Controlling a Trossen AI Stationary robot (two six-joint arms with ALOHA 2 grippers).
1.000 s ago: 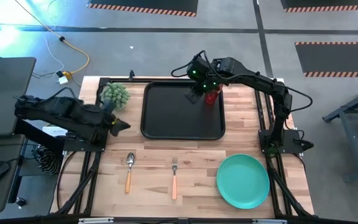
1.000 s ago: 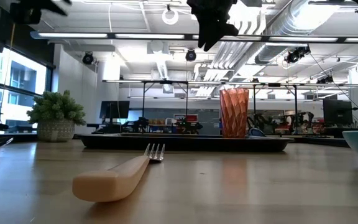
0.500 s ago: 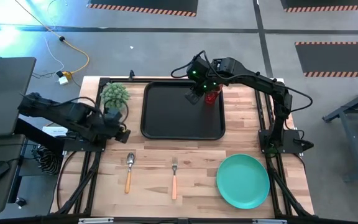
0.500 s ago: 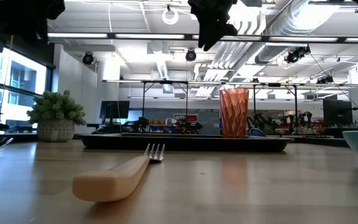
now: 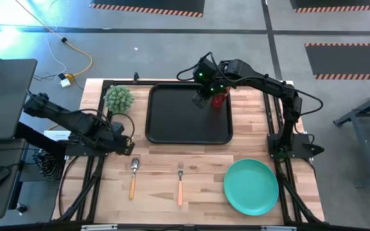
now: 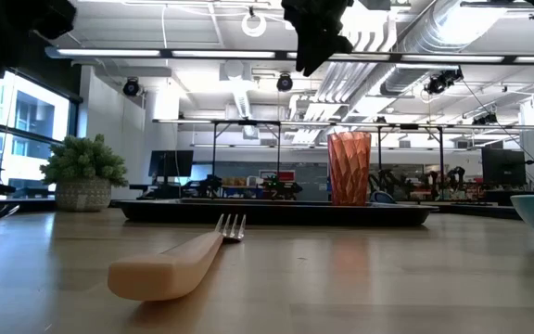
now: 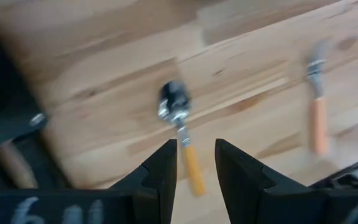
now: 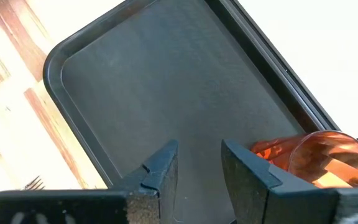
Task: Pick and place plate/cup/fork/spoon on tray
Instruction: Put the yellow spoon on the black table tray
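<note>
The red cup (image 5: pixel 218 98) stands upright on the black tray (image 5: pixel 172 128) at its far right corner; it also shows in the low view (image 6: pixel 349 167). My right gripper (image 5: pixel 201 99) hangs open and empty above the tray, just left of the cup (image 8: pixel 319 155). The spoon (image 5: pixel 133 173) and the fork (image 5: pixel 180 183) lie flat on the table near its front, handles toward the near edge. The teal plate (image 5: pixel 251 187) lies at the near right. My left gripper (image 5: pixel 126 146) is open and empty above the table, just beyond the spoon's bowl (image 7: pixel 174 104).
A spiky green plant in a pot (image 5: pixel 119 98) stands left of the tray. The fork's handle (image 6: pixel 170 269) lies close in the low view. Bare wood (image 5: pixel 204 154) lies between the tray and the cutlery.
My left gripper has moved toward the table's near edge, from beside the plant to a spot just beyond the spoon's bowl, and has come lower. My right gripper and all the objects have stayed where they were.
</note>
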